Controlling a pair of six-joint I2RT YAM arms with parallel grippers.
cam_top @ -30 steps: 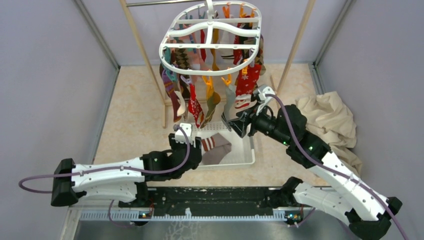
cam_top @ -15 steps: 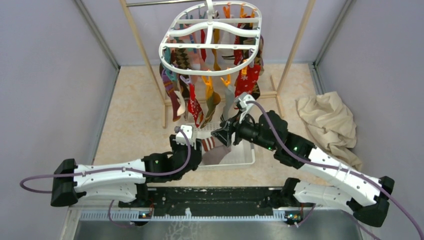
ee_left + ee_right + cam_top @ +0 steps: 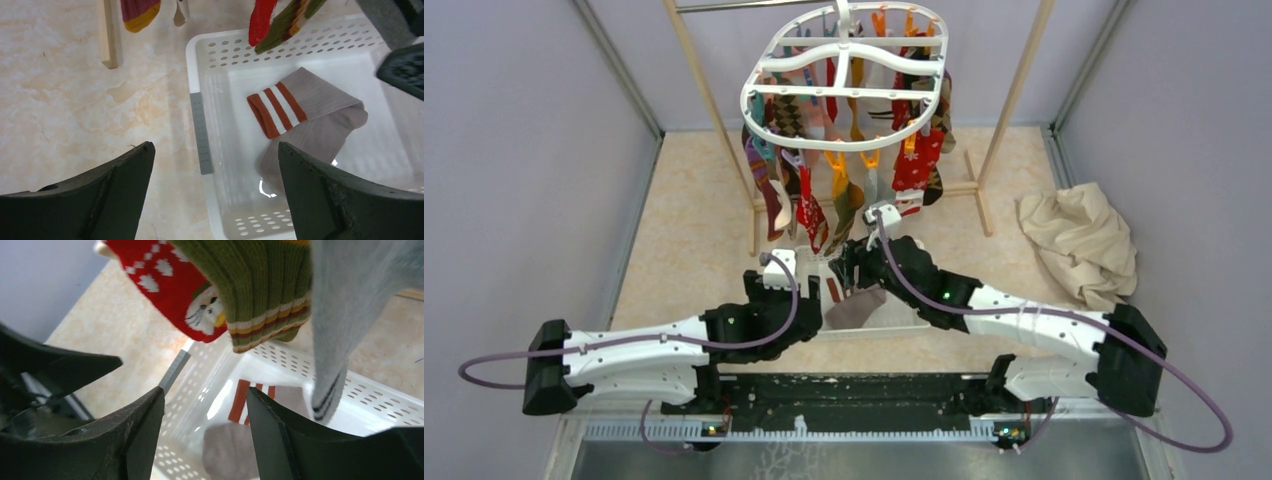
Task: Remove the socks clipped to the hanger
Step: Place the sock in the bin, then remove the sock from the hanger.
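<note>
The white oval hanger (image 3: 754, 100) hangs at the top centre with several socks (image 3: 914, 160) clipped under it. In the right wrist view a red patterned sock (image 3: 165, 285), a green striped sock (image 3: 260, 290) and a grey sock (image 3: 340, 315) dangle just above my right gripper (image 3: 205, 392). It is open and holds nothing. A grey sock with orange and white stripes (image 3: 320, 125) lies loose in the white basket (image 3: 192, 75). My left gripper (image 3: 215, 146) is wide open and empty over the basket's left rim. From above, the right gripper (image 3: 849, 264) is over the basket and the left gripper (image 3: 796, 268) is beside it.
The wooden pole rack (image 3: 714, 110) carries the hanger, and its foot (image 3: 107, 30) lies on the floor left of the basket (image 3: 854, 331). A crumpled beige cloth (image 3: 1079, 240) sits at the right. Grey walls close in both sides.
My right arm has swung down and to the left, from beside the grey sock to over the basket. My left gripper has opened wider and drawn back slightly left.
</note>
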